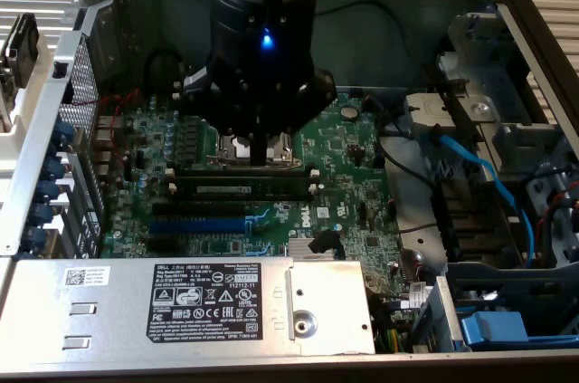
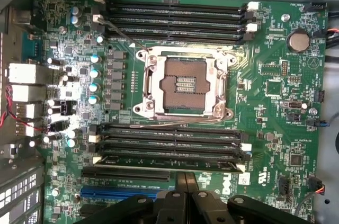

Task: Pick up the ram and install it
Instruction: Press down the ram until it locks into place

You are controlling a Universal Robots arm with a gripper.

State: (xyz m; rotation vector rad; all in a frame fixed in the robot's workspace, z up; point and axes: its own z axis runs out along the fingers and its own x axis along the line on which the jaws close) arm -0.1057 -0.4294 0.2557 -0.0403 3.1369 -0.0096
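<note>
In the exterior view the arm hangs straight down into an open computer case (image 1: 507, 3), its hand (image 1: 261, 155) low over the green motherboard (image 1: 348, 143), just above the CPU socket (image 1: 253, 149) and the bank of black memory slots (image 1: 244, 186) on the near side of it; the fingers meet in one narrow dark stem, so the hand is closed, and nothing can be seen held between them. The ram (image 1: 241, 191) lies along one of those slots as a dark green stick with a pale label strip, white end clips at both ends; it looks seated already, though whether it is fully home I cannot tell from here. A blue expansion slot (image 1: 199, 223) runs just nearer the camera, and the grey power supply (image 1: 181, 297) with its label fills the front of the case; a blue cable (image 1: 488, 184) loops over the drive bay on the exterior view's right.

In the wrist view the closed hand (image 2: 185, 195) shows as two dark fingers pressed together, hovering just beside the ram (image 2: 169, 158), which sits in the outermost slot of the four-slot bank next to the socket (image 2: 183, 83); a second bank of empty slots (image 2: 175, 20) lies across the socket. My reading is that the work stands at the pressing or checking stage of installation; that calls for even downward pressure along the stick's top edge, and the clips at both ends (image 2: 97, 159) need to be latched.
</note>
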